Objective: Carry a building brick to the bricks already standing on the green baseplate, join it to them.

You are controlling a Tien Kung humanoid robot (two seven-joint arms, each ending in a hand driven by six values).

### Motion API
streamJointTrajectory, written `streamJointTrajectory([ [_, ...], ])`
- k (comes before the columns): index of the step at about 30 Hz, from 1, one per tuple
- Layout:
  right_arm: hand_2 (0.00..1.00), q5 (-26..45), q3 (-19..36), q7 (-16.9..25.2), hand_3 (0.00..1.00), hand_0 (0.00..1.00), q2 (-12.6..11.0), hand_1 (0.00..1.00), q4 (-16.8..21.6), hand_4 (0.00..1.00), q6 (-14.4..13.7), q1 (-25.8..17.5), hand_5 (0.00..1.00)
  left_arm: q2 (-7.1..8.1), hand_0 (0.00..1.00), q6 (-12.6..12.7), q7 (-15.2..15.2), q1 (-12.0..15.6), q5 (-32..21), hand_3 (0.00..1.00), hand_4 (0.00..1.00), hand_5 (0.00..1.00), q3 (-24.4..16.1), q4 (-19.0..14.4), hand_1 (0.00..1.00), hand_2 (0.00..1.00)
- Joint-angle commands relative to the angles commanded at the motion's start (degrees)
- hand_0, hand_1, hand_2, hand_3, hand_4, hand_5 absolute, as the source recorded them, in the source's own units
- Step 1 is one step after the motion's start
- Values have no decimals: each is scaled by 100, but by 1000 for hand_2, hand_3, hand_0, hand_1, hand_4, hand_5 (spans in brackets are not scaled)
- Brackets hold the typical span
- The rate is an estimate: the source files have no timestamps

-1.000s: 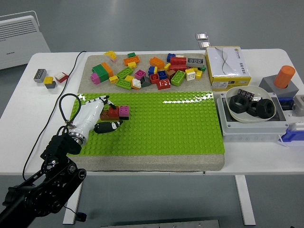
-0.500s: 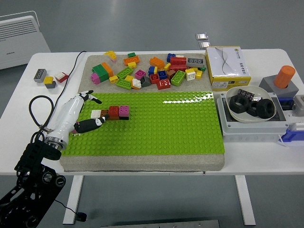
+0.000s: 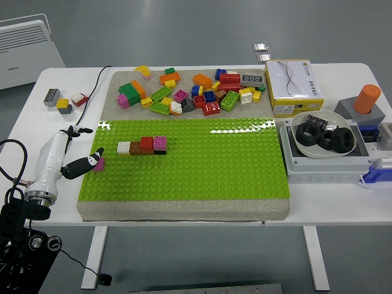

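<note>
A short row of joined bricks point(image 3: 142, 146), white, brown, red and pink, stands on the left part of the green baseplate point(image 3: 208, 165). Loose bricks of many colours lie in a pile point(image 3: 193, 90) on the grey mat behind the baseplate. My left hand point(image 3: 84, 147), white with black fingertips, hangs at the baseplate's left edge, well left of the row. Its fingers are spread, the thumb point(image 3: 82, 166) points right over the plate's edge, and it holds nothing. My right hand does not show.
A yellow tissue box point(image 3: 294, 87) stands at the back right. A grey box holds a white bowl point(image 3: 304, 146) with black rings; an orange cylinder point(image 3: 367, 98) stands beyond it. Three small blocks point(image 3: 61, 100) and a black cable point(image 3: 95, 82) lie at the far left.
My left hand has drawn back left and toward me, from the row of bricks to the baseplate's left edge. A white brick now shows at the row's left end.
</note>
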Motion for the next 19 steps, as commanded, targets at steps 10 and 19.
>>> streamJointTrajectory([
  [10,753,423,-379,-45,840,521,71,606,0,934,-101,-54,998,-3,746,139,-137,-19,-137,780,647,111,240,130,676,663],
  [19,754,477,-489,-31,840,520,143,613,0,935,-101,-58,998,67,742,161,-194,-18,-201,798,636,105,392,183,634,611],
])
